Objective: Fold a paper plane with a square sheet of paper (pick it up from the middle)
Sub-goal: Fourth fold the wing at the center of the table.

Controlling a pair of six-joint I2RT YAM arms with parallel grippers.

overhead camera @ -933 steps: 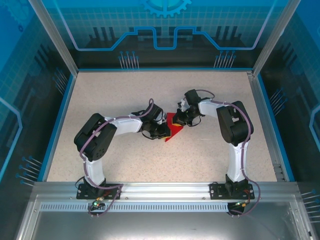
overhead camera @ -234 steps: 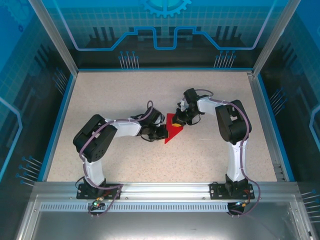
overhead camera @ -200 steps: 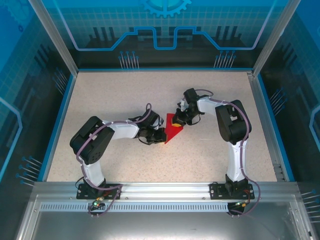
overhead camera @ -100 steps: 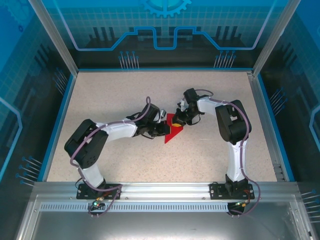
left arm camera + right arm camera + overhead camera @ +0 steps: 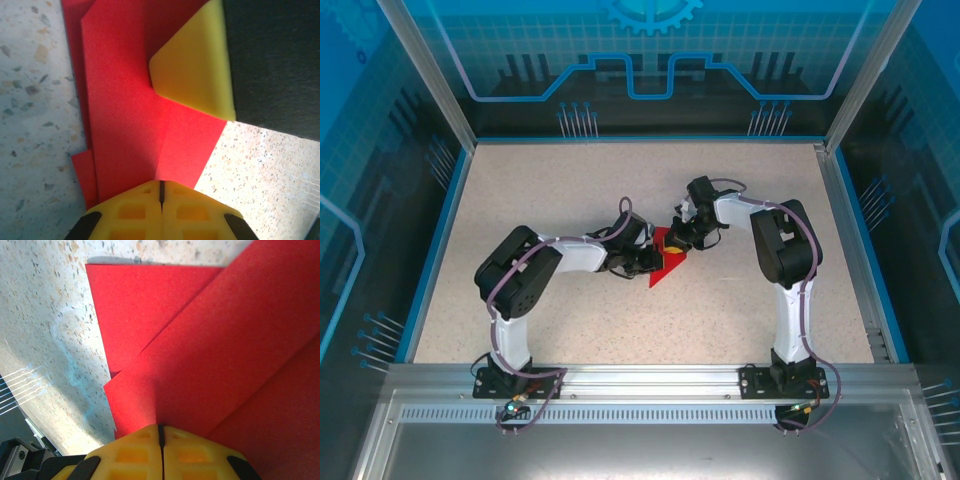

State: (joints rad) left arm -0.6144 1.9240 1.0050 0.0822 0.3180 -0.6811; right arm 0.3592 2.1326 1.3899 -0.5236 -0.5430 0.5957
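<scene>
Shifted rightward is the left arm's elbow (image 5: 515, 272); left gripper (image 5: 644, 258) and right gripper (image 5: 682, 240) are shut, empty, tips pressed onto the folded square sheet of paper (image 5: 666, 264), laid flat at the table (image 5: 570, 190) centre.

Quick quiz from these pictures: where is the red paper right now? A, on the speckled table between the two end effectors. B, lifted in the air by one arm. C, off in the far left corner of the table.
A: in the top view the red paper sits on the middle of the speckled table, with the left end effector and the right end effector at its two sides.
</scene>
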